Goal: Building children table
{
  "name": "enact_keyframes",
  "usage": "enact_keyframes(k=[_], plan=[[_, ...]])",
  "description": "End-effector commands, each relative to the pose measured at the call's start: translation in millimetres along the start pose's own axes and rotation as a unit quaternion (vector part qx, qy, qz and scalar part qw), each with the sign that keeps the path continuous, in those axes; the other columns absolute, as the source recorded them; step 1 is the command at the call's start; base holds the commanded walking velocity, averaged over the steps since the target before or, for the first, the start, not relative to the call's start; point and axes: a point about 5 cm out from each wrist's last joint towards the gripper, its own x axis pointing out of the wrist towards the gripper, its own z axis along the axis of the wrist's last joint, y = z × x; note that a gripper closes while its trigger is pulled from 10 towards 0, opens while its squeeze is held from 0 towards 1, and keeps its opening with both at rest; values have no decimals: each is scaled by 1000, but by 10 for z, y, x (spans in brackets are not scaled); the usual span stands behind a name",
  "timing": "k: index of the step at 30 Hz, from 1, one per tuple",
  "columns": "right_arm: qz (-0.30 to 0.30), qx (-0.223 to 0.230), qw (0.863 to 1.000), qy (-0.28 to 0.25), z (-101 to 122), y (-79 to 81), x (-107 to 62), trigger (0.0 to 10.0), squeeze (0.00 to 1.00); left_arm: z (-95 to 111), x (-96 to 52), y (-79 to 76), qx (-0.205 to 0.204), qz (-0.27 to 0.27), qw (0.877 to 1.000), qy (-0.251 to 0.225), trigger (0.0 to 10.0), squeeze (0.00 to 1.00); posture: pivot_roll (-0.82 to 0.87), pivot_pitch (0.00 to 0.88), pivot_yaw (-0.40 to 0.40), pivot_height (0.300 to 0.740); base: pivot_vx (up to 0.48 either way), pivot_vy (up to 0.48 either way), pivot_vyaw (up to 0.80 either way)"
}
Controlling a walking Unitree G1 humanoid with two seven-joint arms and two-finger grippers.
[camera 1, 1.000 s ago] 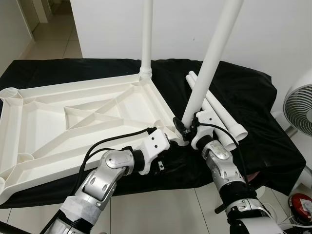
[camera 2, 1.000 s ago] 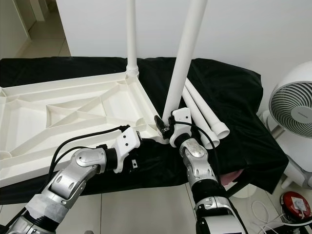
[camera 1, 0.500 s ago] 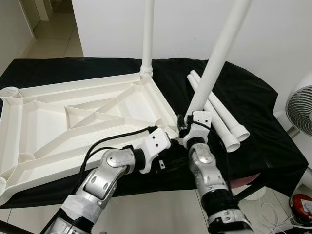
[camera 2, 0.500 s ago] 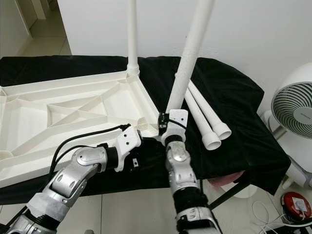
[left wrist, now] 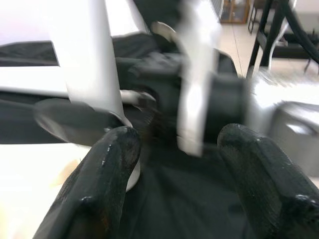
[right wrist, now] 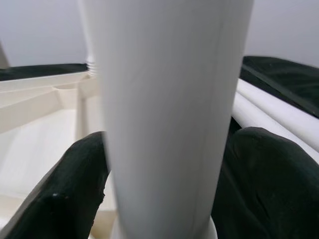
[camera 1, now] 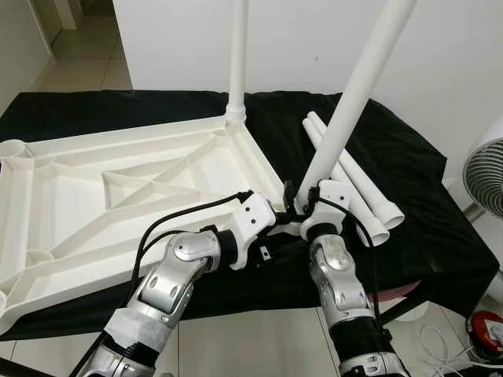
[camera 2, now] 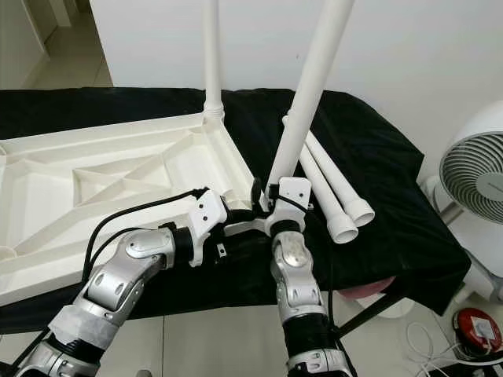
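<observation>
— Right gripper [camera 2: 266, 206]? Clamped round the tilted white leg [camera 2: 308, 96], low down, at the near right corner of the upturned tabletop [camera 2: 94, 196].

— Left gripper [left wrist: 172, 164]? Fingers apart, empty, just beside that same corner.

— Elsewhere? Upright leg [camera 2: 211, 55] seated in the far corner; spare legs [camera 2: 334, 188] lying right of the tabletop.

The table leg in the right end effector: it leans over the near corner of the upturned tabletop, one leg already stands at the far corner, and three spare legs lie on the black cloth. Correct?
Nearly. The right end effector does hold the leaning table leg at the near corner of the tabletop, and one fitted leg stands at the far corner. But the right eye view shows two spare legs on the black cloth, not three.
</observation>
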Motion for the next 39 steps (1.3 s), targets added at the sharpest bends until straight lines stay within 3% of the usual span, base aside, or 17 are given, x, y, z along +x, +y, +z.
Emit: enact_keyframes(k=[1,6,7,12,14,15,17,18,19,30,31,39], plan=[[12,-3,1000,-5,21,-1,-51,10000,0,34,-7,90,-2,75,997,-2,10000,0,-61,0,-45,740,0,0,0],[25,-8,1000,-11,45,-10,-158,10000,0,58,-31,109,-6,98,995,-10,10000,0,-63,0,-48,740,0,0,0],[35,-11,999,-11,56,-10,-246,10000,0,76,-65,127,-10,130,991,-22,10000,0,-62,0,-50,740,0,0,0],[39,-11,999,-11,72,-11,-286,10000,0,94,-83,142,-15,146,989,-30,10000,0,-59,0,-53,740,0,0,0],[49,-9,999,-3,67,-16,-370,10000,0,130,-152,212,-24,190,981,-40,10000,0,-51,0,-57,740,0,0,0],[54,-8,999,2,54,-24,-408,8000,0,137,-196,255,-24,213,976,-41,10000,0,-47,0,-58,740,0,0,0],[57,-8,998,6,49,-30,-434,8000,0,141,-226,283,-24,228,972,-41,10000,0,-44,0,-61,740,0,0,0],[60,-6,998,8,43,-38,-447,3373,0,138,-256,311,-23,238,970,-38,10000,0,-42,0,-62,740,0,0,0],[61,-3,998,10,41,-44,-458,0,0,134,-279,329,-22,245,969,-37,10000,0,-42,0,-62,740,0,0,0],[85,13,996,21,37,-8,-444,0,0,110,-347,342,5,236,972,-12,10000,0,-39,0,-67,740,0,0,0],[84,14,996,23,41,-9,-417,10000,0,92,-340,321,13,228,974,-4,10000,0,-39,0,-67,740,0,0,0],[67,11,997,21,70,-92,-284,10000,0,-26,-298,239,28,204,978,33,10000,0,-40,0,-64,740,0,0,0]])
